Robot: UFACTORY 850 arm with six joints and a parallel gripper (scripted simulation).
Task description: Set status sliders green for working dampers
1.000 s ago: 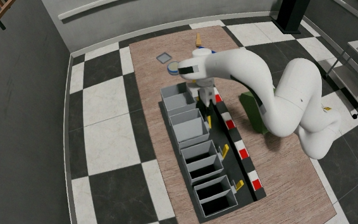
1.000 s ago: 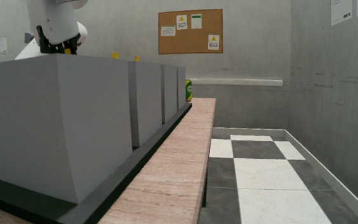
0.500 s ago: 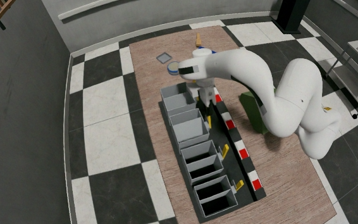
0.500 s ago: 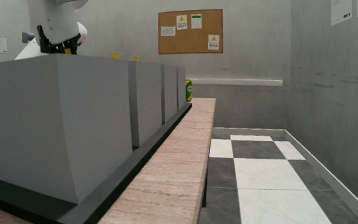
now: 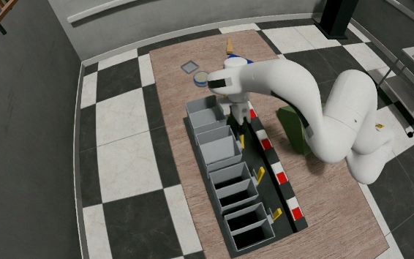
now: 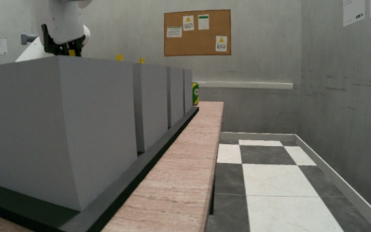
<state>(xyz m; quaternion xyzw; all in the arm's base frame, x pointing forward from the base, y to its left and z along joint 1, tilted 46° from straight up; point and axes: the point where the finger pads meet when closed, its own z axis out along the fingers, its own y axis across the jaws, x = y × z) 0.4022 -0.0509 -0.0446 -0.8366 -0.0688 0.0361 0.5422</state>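
Four grey duct dampers stand in a row on a dark base (image 5: pixel 241 175). The far damper (image 5: pixel 205 115) and the second one (image 5: pixel 219 147) show pale blades lying across their openings. The third (image 5: pixel 233 186) and fourth (image 5: pixel 249 227) look dark inside. Yellow levers stand beside the second (image 5: pixel 242 140), third (image 5: pixel 260 174) and fourth (image 5: pixel 277 213) dampers. Four sliders (image 5: pixel 265 140) along the right rail all show red. My gripper (image 5: pixel 238 127) is at the right side of the far damper, shut on its yellow lever (image 6: pixel 71 52), which shows only as a small bit between the fingers (image 6: pixel 64 50).
A grey square tile (image 5: pixel 189 66), a round white dish (image 5: pixel 200 78) and an orange block (image 5: pixel 229 46) lie at the far end of the table. A green box (image 5: pixel 294 125) stands right of the rail under my arm. A yellow-green can (image 6: pixel 195 93) stands beyond the row.
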